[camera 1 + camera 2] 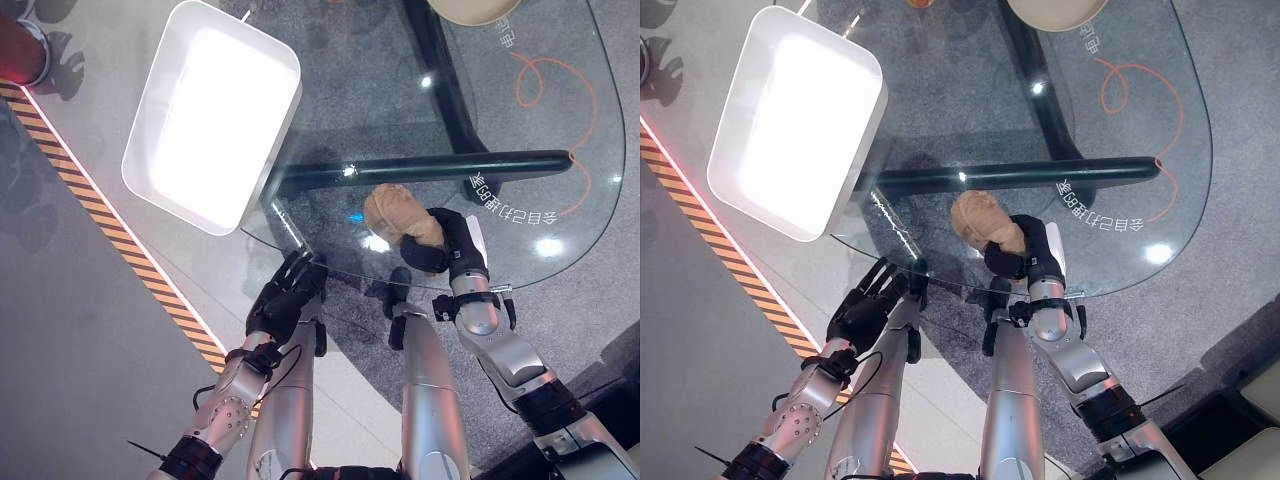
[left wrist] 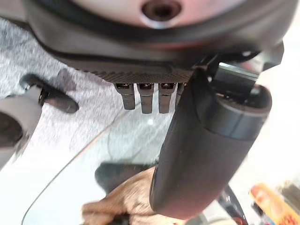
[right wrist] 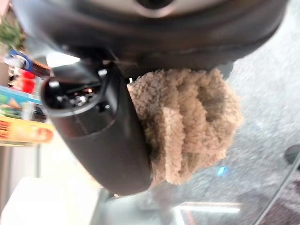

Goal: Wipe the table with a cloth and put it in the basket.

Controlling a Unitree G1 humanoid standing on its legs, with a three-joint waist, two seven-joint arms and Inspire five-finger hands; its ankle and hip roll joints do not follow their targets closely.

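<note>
Wiping step: my right hand [image 1: 450, 245] clutches the cloth [image 1: 398, 215] mid-frame on the table [image 1: 560, 110]; left hand [image 1: 285, 300] relaxed, empty (apparently); basket [image 1: 150, 150] upper left comes later.

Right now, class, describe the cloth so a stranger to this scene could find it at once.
Start at the rounded clear glass table with the dark bar beneath it. Near its front edge, right of the white rectangular basket, the robot's right hand clutches a bunched tan fluffy cloth. It is the only soft, fuzzy thing on the glass.
</note>
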